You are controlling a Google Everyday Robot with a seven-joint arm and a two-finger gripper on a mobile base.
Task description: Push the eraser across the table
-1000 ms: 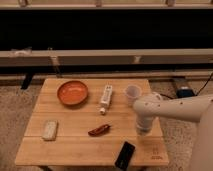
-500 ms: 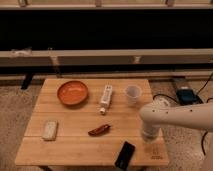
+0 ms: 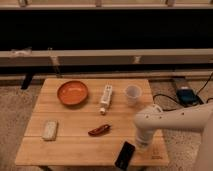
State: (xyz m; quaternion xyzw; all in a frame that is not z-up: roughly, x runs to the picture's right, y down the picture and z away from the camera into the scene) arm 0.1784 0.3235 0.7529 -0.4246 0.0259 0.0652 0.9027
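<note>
One camera view only: my gripper [image 3: 141, 145] hangs low over the near right corner of the table [image 3: 75, 147], fingers together with nothing between them, just right of the eraser [image 3: 125, 155], which lies tilted at the near edge. Risk, as I judge it: a shove angled toward that edge tips the eraser off. A push leftward and away could run it into the red pepper [image 3: 99, 130] nearby.

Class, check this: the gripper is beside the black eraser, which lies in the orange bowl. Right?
No. The camera view shows the eraser near the table's front edge, far from the orange bowl; the gripper is indeed beside it.
</note>
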